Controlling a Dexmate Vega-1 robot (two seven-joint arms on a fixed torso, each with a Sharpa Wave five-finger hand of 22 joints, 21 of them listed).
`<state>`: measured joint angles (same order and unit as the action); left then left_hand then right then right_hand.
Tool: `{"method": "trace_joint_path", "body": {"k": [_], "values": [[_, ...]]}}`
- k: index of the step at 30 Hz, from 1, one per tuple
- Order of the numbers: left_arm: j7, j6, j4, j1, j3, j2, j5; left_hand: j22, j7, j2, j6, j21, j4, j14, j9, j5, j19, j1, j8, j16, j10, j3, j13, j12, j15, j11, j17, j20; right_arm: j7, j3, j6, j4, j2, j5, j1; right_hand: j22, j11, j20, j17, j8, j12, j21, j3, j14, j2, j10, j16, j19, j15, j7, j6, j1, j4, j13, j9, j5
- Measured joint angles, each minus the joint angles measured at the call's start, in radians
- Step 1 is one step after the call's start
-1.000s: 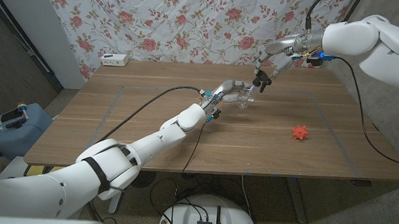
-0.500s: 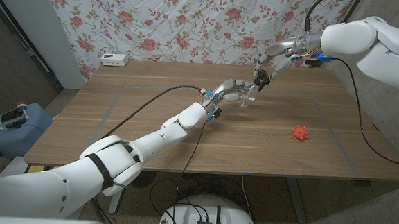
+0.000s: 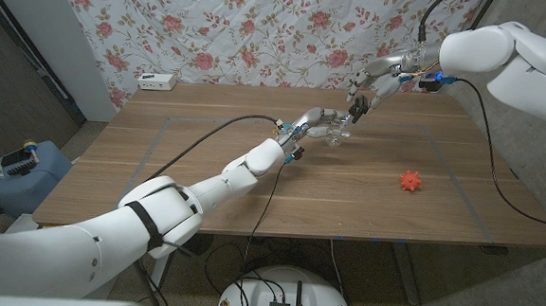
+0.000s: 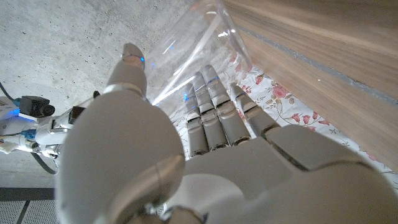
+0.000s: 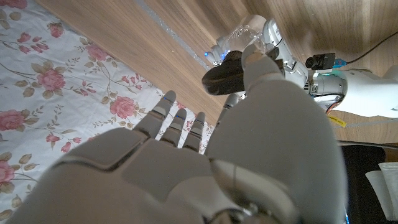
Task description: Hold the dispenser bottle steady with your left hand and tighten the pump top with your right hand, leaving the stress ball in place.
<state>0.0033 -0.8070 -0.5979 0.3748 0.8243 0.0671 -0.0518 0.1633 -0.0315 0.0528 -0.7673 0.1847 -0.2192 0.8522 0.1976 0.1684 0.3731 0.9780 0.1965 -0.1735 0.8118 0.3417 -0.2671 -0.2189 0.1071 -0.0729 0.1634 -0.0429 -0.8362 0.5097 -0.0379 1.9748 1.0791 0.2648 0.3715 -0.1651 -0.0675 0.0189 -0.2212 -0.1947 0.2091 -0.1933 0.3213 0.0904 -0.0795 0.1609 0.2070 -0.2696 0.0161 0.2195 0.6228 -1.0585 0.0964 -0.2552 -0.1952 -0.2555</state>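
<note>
The left hand (image 3: 320, 124) wraps its fingers (image 4: 211, 118) around the clear dispenser bottle (image 3: 339, 130), which is held in the air above the middle of the wooden table (image 3: 205, 182), toward its far side. Directly above it, the right hand (image 3: 362, 94) pinches the dark pump top (image 5: 225, 71) with thumb and fingertips, its other fingers spread. The orange stress ball (image 3: 410, 181) lies well apart, toward the robot's right. Behind the table hangs a floral cloth (image 3: 262, 29), and a white power strip (image 3: 157, 81) sits at the far left edge.
</note>
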Motion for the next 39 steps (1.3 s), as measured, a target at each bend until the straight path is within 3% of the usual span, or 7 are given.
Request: {"method": "trace_joint_path", "body": {"k": [9, 21, 31, 39], "values": [[-0.002, -0.014, 0.024, -0.009, 0.008, -0.009, -0.003, 0.0, 0.0, 0.0, 0.0, 0.0, 0.0, 0.0, 0.0, -0.001, 0.0, 0.0, -0.001, 0.0, 0.002, 0.0, 0.0, 0.0, 0.0, -0.002, 0.0, 0.0, -0.022, 0.008, -0.036, 0.012, 0.004, -0.004, -0.011, 0.0, 0.004, 0.008, 0.0, 0.014, 0.0, 0.005, -0.004, -0.011, -0.002, -0.012, -0.004, 0.008, -0.011, 0.0, -0.046, 0.017, -0.004, 0.0, 0.0, 0.0], [0.005, -0.008, -0.01, 0.003, 0.01, 0.003, 0.0, 0.0, 0.0, 0.0, 0.0, 0.0, 0.0, 0.0, 0.0, -0.001, 0.0, 0.0, -0.004, 0.0, 0.002, 0.0, -0.003, 0.003, 0.0, -0.002, 0.0, 0.0, -0.039, 0.014, -0.078, 0.033, 0.013, -0.001, -0.018, 0.0, 0.022, 0.008, 0.0, 0.013, 0.0, 0.005, -0.016, -0.02, 0.001, -0.022, -0.004, 0.008, -0.013, 0.0, -0.057, 0.058, -0.016, 0.0, -0.003, 0.0], [0.008, 0.005, -0.033, 0.011, 0.01, 0.013, 0.006, 0.0, 0.0, 0.0, 0.0, 0.0, 0.0, 0.0, 0.0, -0.001, 0.0, 0.0, 0.0, 0.0, 0.002, 0.0, -0.005, 0.004, 0.0, -0.002, 0.0, 0.0, -0.023, 0.008, -0.106, 0.052, 0.025, 0.007, -0.006, 0.0, 0.043, 0.014, 0.0, -0.003, 0.0, 0.005, -0.039, -0.014, -0.008, -0.011, -0.001, 0.003, -0.018, 0.0, -0.057, 0.129, -0.039, 0.0, -0.007, 0.004], [0.008, 0.01, -0.035, 0.012, 0.007, 0.014, 0.006, 0.0, 0.0, 0.0, 0.0, 0.0, 0.0, 0.0, 0.0, -0.001, 0.0, 0.0, 0.0, 0.0, 0.002, 0.0, -0.005, 0.003, 0.0, -0.002, 0.0, 0.0, -0.004, 0.0, -0.12, 0.061, 0.032, 0.008, 0.008, 0.0, 0.05, 0.021, 0.0, -0.022, 0.007, 0.005, -0.054, -0.009, -0.015, -0.003, 0.004, -0.004, -0.021, -0.003, -0.013, 0.171, -0.054, 0.0, -0.012, 0.004]]}}
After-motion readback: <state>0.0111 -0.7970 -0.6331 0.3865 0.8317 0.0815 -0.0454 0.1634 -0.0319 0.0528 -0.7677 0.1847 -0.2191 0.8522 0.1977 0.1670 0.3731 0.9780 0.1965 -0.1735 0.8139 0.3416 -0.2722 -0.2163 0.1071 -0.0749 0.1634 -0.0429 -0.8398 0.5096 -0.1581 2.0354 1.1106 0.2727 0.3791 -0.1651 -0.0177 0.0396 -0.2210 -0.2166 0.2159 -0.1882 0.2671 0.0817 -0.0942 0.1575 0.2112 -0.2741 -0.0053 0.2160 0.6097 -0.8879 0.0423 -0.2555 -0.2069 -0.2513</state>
